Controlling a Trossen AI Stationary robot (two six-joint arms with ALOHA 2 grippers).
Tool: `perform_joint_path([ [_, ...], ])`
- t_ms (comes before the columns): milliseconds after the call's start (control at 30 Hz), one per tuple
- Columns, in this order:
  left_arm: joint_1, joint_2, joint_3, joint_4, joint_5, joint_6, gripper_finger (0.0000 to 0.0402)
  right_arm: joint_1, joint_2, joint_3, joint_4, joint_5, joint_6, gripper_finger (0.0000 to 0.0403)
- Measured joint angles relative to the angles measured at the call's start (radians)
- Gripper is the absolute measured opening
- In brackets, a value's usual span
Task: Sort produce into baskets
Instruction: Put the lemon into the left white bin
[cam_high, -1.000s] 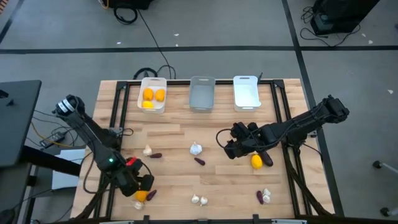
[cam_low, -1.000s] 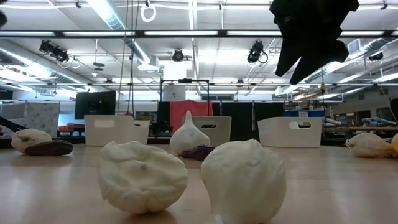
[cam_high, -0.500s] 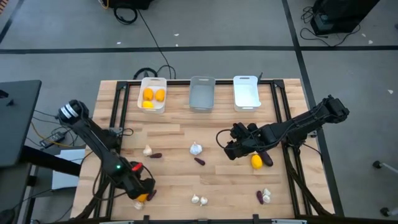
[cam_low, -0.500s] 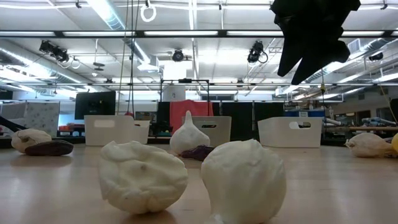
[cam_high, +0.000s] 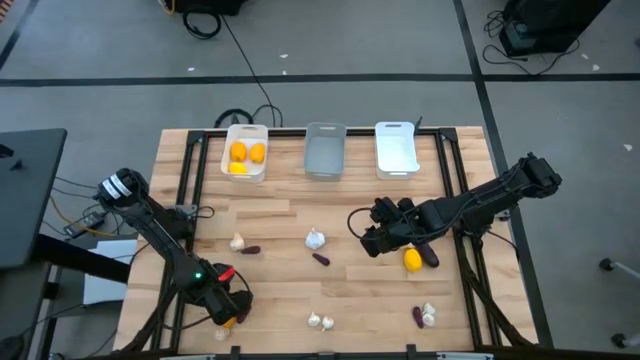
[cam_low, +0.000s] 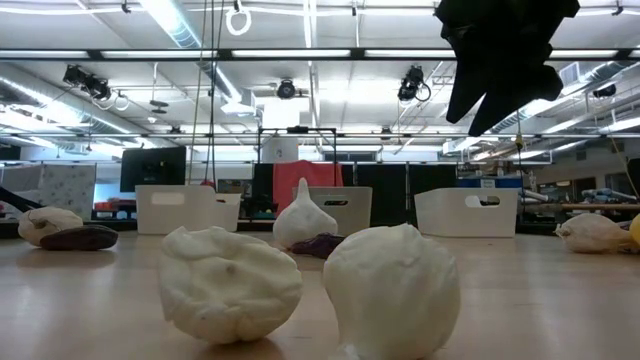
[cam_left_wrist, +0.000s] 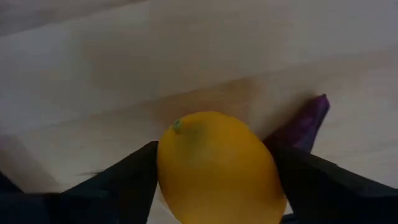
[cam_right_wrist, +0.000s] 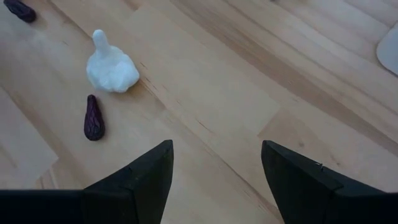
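My left gripper (cam_high: 226, 308) is at the table's near left, down on a round orange-yellow fruit (cam_left_wrist: 217, 165) and shut on it. A small dark purple piece (cam_left_wrist: 305, 124) lies against the fruit's side. My right gripper (cam_high: 372, 240) hangs open and empty above the table's middle right; it also shows in the low view (cam_low: 500, 60). Below it lie a garlic bulb (cam_right_wrist: 112, 67) and a purple piece (cam_right_wrist: 93, 118). At the far edge stand a white basket (cam_high: 245, 133) with three orange fruits, a grey basket (cam_high: 324, 150) and a white basket (cam_high: 396, 150). My left gripper has the fruit between its two fingers (cam_left_wrist: 124, 183), one on each of its opposite sides (cam_left_wrist: 166, 168). The fingers come from above, slanting down. The fruit seems to rest on the table; its underside is hidden.
Loose on the table: an orange fruit (cam_high: 412, 260) with a purple piece (cam_high: 429, 255) by my right gripper, garlic (cam_high: 237, 241) and a purple piece (cam_high: 250, 249) at the left, two bulbs (cam_high: 320, 321) near the front, garlic (cam_high: 428, 315) at the near right.
My left gripper has gone toward the table's near edge and down over the orange-yellow fruit, its arm stretching forward. My right gripper has kept still.
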Motion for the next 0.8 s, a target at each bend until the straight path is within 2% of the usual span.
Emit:
perform_joint_path([
  [167, 0.001, -0.003, 0.0, -0.001, -0.004, 0.018, 0.026, -0.002, 0.0, 0.0, 0.0, 0.002, 0.0, 0.0254],
  [367, 0.003, -0.051, -0.002, -0.071, -0.048, 0.02, 0.026, -0.003, 0.0, 0.0, 0.0, 0.002, 0.001, 0.0252],
  [567, 0.048, -0.186, -0.002, -0.208, -0.114, 0.074, 0.0262, -0.003, 0.0, 0.0, 0.0, 0.0, 0.019, 0.0252],
  [800, 0.207, -0.39, -0.002, -0.39, -0.24, 0.296, 0.0262, -0.003, 0.0, 0.0, 0.001, -0.004, 0.066, 0.0252],
])
